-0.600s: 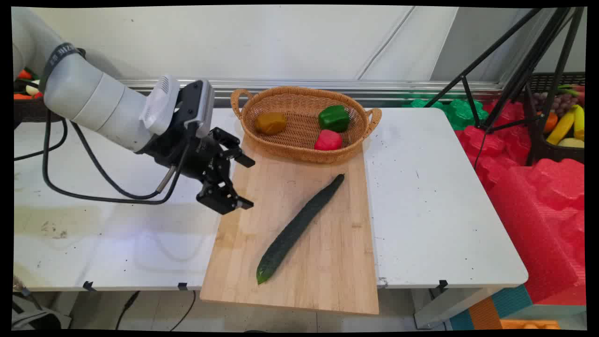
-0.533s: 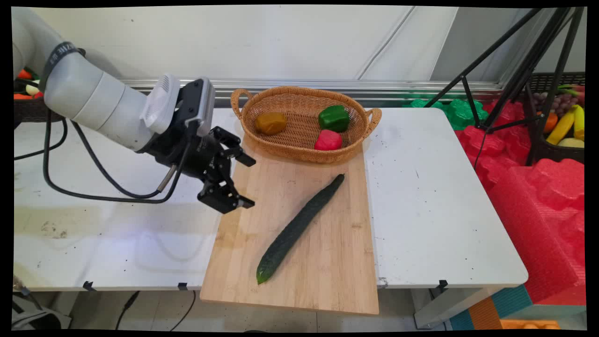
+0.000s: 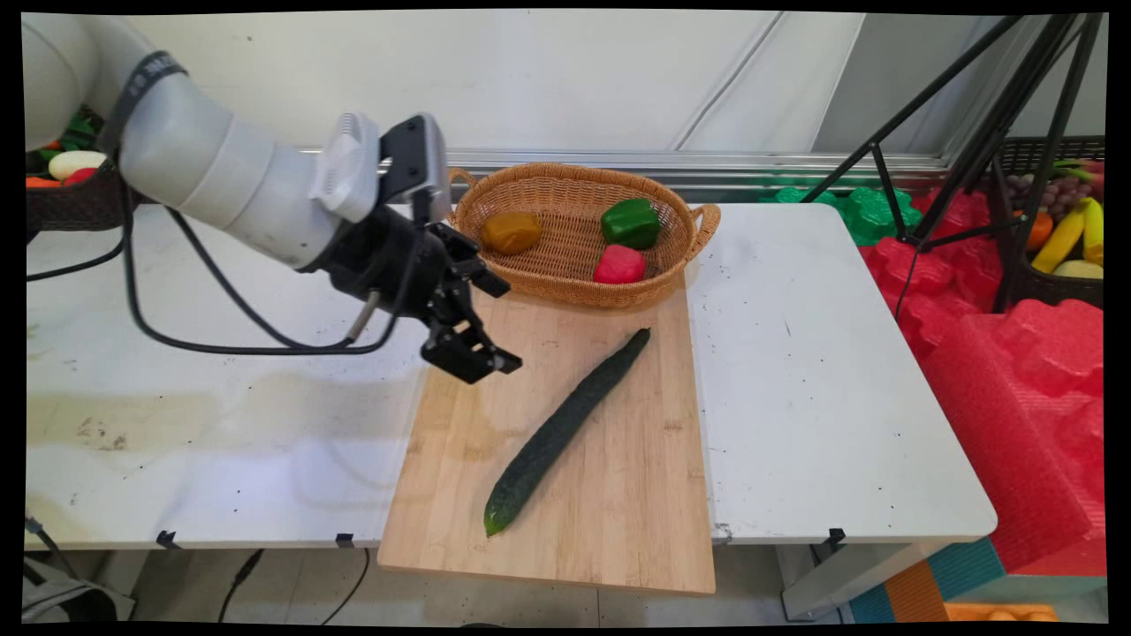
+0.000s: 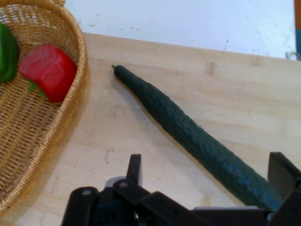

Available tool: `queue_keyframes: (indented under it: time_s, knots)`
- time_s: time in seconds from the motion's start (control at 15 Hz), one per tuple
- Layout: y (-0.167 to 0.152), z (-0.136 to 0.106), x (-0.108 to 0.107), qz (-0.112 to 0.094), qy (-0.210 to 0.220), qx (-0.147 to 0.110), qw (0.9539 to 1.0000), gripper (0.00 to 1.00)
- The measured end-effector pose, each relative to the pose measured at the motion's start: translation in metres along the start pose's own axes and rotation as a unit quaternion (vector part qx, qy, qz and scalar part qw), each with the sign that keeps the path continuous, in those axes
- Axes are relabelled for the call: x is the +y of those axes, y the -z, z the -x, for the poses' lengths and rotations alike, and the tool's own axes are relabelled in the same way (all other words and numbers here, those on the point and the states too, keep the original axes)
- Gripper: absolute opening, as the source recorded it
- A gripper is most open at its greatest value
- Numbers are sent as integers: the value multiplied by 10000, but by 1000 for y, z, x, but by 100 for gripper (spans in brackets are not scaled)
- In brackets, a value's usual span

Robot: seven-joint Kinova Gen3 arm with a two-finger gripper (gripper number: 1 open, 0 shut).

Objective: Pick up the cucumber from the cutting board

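From my station I see the tool [image 3: 495,322] hanging over the far left part of the wooden cutting board [image 3: 618,495], its 2 fingers spread apart with nothing between them. It is nearest the long dark green cucumber [image 3: 565,428], which lies flat and diagonal on the board, its thin stem end pointing toward the wicker basket [image 3: 565,283] and its blunt end toward the near edge; the tool does not touch it. In the hand view the cucumber [image 4: 188,132] runs across the board [image 4: 225,84] from beside the basket rim [image 4: 80,56] down toward the right finger [image 4: 282,172]. The basket sits at the board's far end and holds a red pepper [image 3: 618,264], a green pepper [image 3: 631,223] and a brownish-yellow piece [image 3: 511,231]. The board lies on the white desk [image 3: 813,397], overhanging its near edge.
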Motion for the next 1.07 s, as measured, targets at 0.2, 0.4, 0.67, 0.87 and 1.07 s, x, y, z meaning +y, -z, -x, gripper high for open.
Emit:
queue_keyframes:
  time_s: [0.2, 0.4, 0.67, 0.87, 1.07]
  knots:
    - [-17, -14, 6, -72, 222, -148, 9996, 100]
    - [-42, -26, 13, -105, 424, -349, 9984, 100]
    - [-75, -34, 20, -101, 631, -594, 9962, 100]
    - [-94, -36, 23, -100, 729, -750, 9945, 100]
    - [-113, -35, 25, -103, 824, -919, 9923, 100]
